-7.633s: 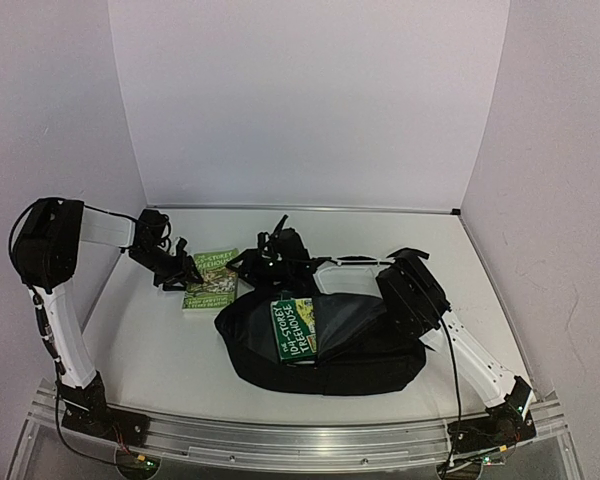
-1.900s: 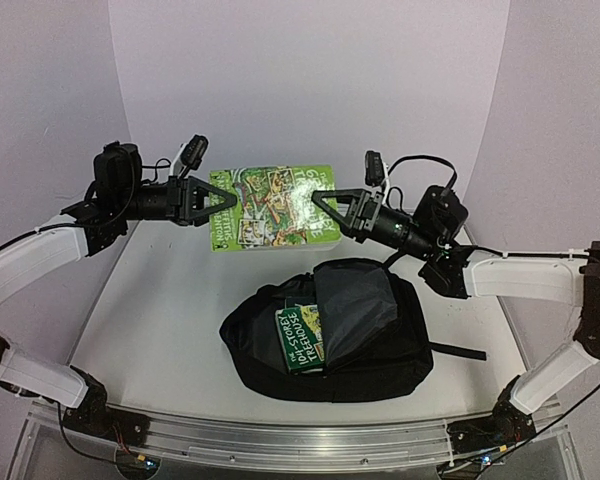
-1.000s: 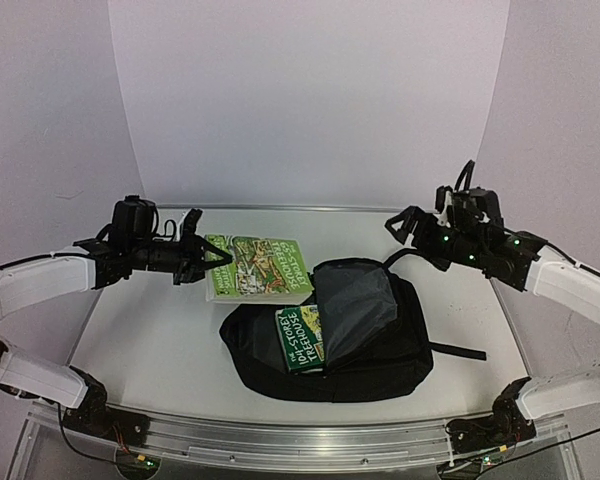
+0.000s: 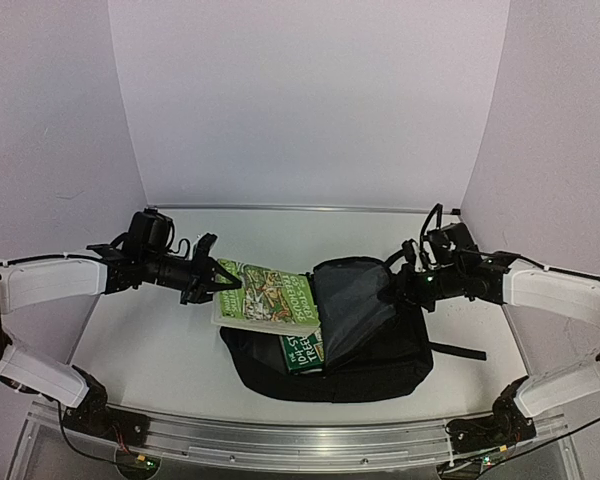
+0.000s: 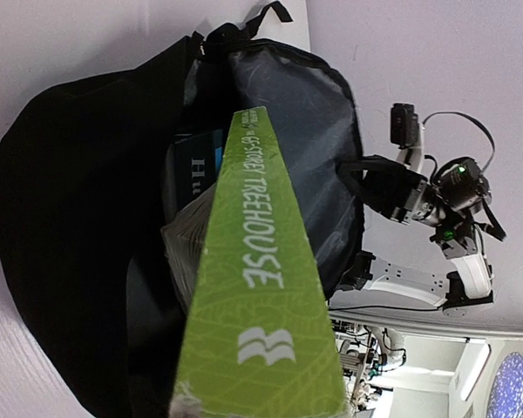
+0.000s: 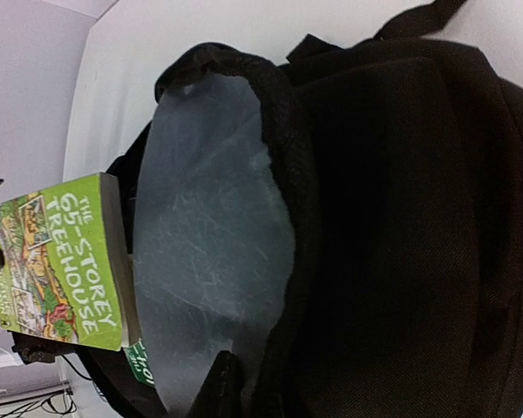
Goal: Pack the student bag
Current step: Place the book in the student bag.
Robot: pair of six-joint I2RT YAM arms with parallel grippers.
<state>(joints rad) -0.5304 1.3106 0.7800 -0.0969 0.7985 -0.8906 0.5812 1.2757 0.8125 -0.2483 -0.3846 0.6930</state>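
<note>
Left tool (image 4: 225, 283) around green book (image 4: 272, 293)

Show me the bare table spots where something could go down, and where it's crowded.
Bare table lies front-left, between the left arm and the student bag, and along the back wall behind it. Crowded at the bag's mouth: the left hand holds a book there, right hand opposite.

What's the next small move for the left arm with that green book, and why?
Probably ease the green book down into the opening of the student bag: the left claw grips its edge, its far end sits over the open mouth above a second book, and the right claw is at the flap.
</note>
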